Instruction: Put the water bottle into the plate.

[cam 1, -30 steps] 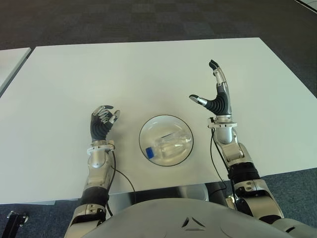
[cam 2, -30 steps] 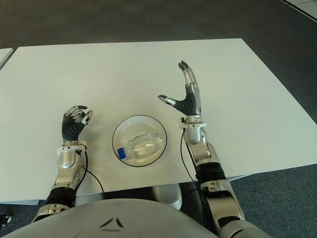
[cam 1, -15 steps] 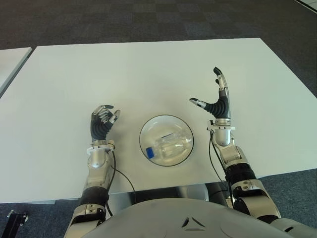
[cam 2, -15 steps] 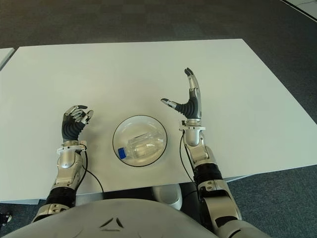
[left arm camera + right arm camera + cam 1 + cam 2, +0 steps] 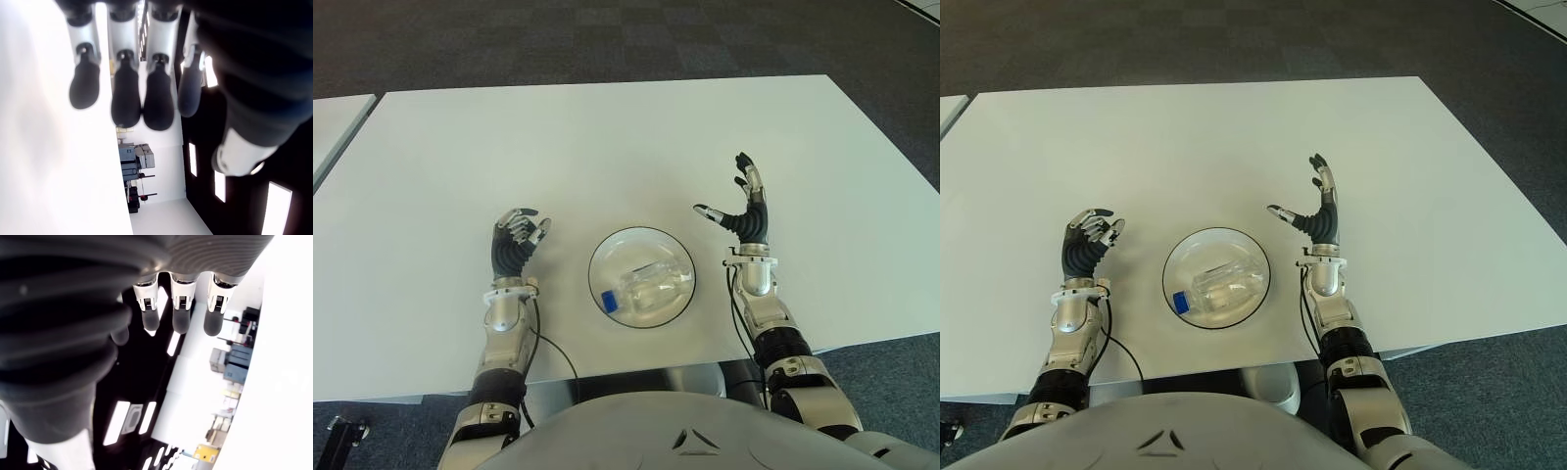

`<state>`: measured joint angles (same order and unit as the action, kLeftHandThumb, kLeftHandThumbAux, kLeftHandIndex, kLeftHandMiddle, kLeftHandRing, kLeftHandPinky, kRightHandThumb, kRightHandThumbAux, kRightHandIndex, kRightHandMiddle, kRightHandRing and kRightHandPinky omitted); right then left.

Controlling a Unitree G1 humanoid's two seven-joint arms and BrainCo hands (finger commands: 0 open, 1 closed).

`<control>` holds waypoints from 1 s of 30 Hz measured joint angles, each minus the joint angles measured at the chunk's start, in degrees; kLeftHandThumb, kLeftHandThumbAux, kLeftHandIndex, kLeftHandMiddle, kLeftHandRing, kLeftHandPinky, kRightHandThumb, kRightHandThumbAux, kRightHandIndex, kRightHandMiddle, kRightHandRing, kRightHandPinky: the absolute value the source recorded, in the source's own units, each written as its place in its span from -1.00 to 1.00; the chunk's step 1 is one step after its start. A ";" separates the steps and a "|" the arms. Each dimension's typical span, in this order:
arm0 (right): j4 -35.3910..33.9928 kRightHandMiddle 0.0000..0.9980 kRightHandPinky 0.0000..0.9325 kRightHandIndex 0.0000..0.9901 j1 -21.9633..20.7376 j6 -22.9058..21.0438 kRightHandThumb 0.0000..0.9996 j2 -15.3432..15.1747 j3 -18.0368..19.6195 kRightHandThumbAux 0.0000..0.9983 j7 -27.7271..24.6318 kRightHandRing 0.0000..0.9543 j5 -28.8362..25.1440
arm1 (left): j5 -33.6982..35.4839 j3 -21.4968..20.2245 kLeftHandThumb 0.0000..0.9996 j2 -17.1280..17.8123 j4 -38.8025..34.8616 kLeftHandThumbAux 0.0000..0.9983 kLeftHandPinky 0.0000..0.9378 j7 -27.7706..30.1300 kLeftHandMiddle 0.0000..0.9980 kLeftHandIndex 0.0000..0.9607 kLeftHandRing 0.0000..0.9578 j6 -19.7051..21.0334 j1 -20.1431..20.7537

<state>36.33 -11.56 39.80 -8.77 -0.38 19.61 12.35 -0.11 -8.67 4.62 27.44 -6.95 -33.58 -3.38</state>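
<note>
One clear plastic water bottle point(image 5: 646, 287) in round glass plate point(image 5: 677, 253); right hand point(image 5: 745, 208) spread, empty

Bench point(image 5: 607, 137): white, rectangular top, filling most of both eye views. Second bench point(image 5: 335, 122): white, only a corner showing at the left edge, apart from the first by a narrow gap. Carpet point(image 5: 607, 39): dark grey, checked pattern, beyond the far edge and down both sides.
</note>
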 measured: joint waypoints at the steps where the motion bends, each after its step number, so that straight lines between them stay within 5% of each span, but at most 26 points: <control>1: 0.76 -0.37 -0.24 -0.36 -0.08 0.21 -0.39 0.10 0.26 0.86 -0.21 -0.39 -0.36 | 0.00 0.00 0.41 0.01 0.00 0.43 0.46 0.00 0.43 -0.09 0.46 0.03 0.00; 7: 4.63 -0.17 -0.02 -0.16 -0.98 0.05 -0.57 0.14 1.64 0.99 -0.37 -0.16 -0.98 | -0.01 -0.01 0.41 0.01 0.07 0.43 0.47 -0.01 0.44 -0.09 0.46 0.12 0.01; 9: 5.33 -0.12 0.05 -0.15 -1.33 -0.37 0.00 0.11 1.86 0.68 -0.37 -0.08 -0.98 | -0.01 -0.04 0.41 0.01 0.18 0.43 0.46 -0.01 0.44 -0.09 0.46 0.12 0.03; 14: 6.21 -0.03 0.09 -0.13 -1.98 -1.44 0.34 0.29 2.12 0.50 -0.35 0.01 -0.98 | 0.00 -0.05 0.41 0.01 0.24 0.43 0.43 -0.01 0.43 -0.09 0.44 0.12 0.07; 30: 7.52 0.17 0.29 -0.12 -1.85 -1.90 0.42 3.48 3.58 0.45 -0.03 0.22 -2.15 | -0.46 -0.06 0.41 0.00 0.21 0.43 0.51 -0.10 0.47 -0.09 0.49 2.14 0.04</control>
<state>43.85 -13.41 37.89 -5.30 3.20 19.59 10.20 -0.57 -8.73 4.62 27.65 -7.04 -31.44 -3.34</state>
